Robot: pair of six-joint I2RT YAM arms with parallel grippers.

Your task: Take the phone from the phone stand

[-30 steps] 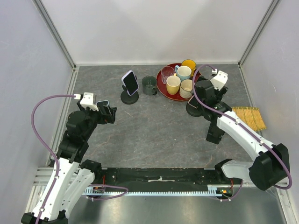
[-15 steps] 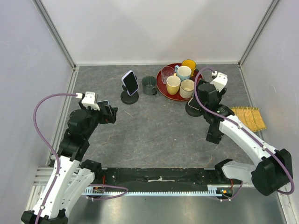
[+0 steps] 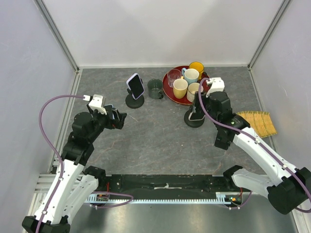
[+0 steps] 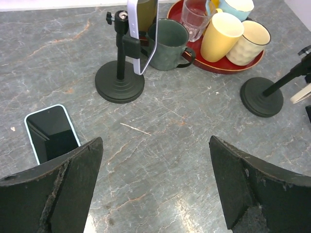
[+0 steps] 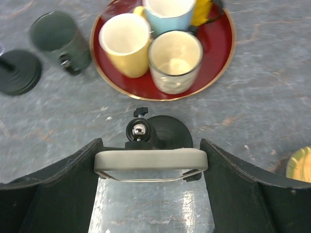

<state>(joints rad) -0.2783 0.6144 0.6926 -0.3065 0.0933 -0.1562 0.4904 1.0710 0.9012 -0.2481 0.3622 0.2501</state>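
You're at the grab step: right gripper (image 5: 151, 154) is clamped on the phone (image 5: 150, 161), which sits on its stand (image 5: 170, 130) just beside the red tray (image 5: 221, 46). Your left gripper (image 4: 155, 141) hangs wide open, empty. Next I'd lift it straight up so the stand doesn't tip

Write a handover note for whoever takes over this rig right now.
Left gripper: jaws open, empty, above the table beside a flat phone.
Right gripper: jaws closed on the right phone by its edges, phone still on the right stand.
The left phone sits untouched on the left stand.
Done: grasp made. To do: lift the right phone off, set it down; then perhaps the left phone.
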